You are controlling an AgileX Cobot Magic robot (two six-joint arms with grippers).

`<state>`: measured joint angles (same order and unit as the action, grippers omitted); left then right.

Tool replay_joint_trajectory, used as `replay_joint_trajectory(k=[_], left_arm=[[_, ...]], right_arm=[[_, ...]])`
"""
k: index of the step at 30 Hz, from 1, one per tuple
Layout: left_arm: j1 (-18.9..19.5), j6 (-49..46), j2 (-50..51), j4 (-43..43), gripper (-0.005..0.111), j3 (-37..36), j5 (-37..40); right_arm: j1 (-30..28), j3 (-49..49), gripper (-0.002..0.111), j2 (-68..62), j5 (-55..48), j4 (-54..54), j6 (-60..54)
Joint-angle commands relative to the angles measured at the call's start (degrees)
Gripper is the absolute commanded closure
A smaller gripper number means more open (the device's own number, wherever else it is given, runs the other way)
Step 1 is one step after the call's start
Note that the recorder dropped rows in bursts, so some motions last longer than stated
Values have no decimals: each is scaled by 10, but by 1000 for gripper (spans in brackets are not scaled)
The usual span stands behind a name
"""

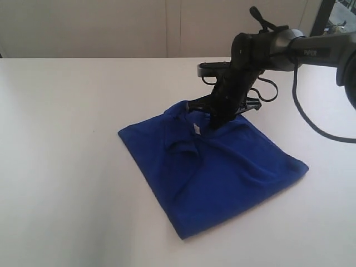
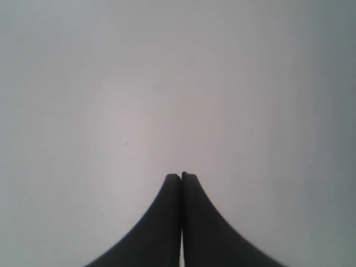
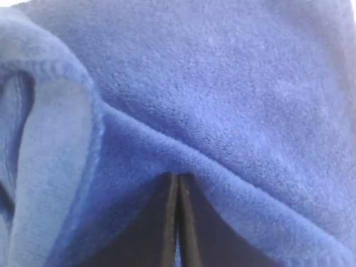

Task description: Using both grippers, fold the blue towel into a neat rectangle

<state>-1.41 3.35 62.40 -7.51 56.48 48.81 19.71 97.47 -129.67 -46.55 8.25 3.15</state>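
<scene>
While the right gripper point(image 1: 214, 123), jaws closed, presses into a fold at the blue towel's point(image 1: 222, 172) twelve o'clock edge mid-table point(image 1: 67, 139), the left gripper point(image 2: 181, 177), also closed, hangs over bare surface, seemingly farther off.

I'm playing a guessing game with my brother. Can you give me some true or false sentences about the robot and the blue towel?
1. The blue towel lies on a white table. True.
2. The towel is spread out in one smooth layer. False: it is folded over itself and has wrinkles.
3. The right gripper is down at the towel, close to its small white tag. True.
4. The left gripper is holding a towel corner. False: it holds nothing and only bare white surface shows past it.
5. Both grippers are wide open. False: both have their jaws closed.
</scene>
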Motion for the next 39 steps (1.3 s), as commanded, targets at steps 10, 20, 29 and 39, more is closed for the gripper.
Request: replay_joint_trajectory(k=[10,20,29,39], left_arm=[[1,3,-4,1,107,3,5],[1,3,-4,1,107,3,5],[1,3,-4,1,107,3,5],[1,3,-4,1,107,3,5]], right_arm=[[-3,-3,108,-10,-44,-190,200],[-3,-3,108,41,-20,-208,200],[-3,-3,108,79,-75,-177,90],[21,-13,108,120,-114,-100,16]])
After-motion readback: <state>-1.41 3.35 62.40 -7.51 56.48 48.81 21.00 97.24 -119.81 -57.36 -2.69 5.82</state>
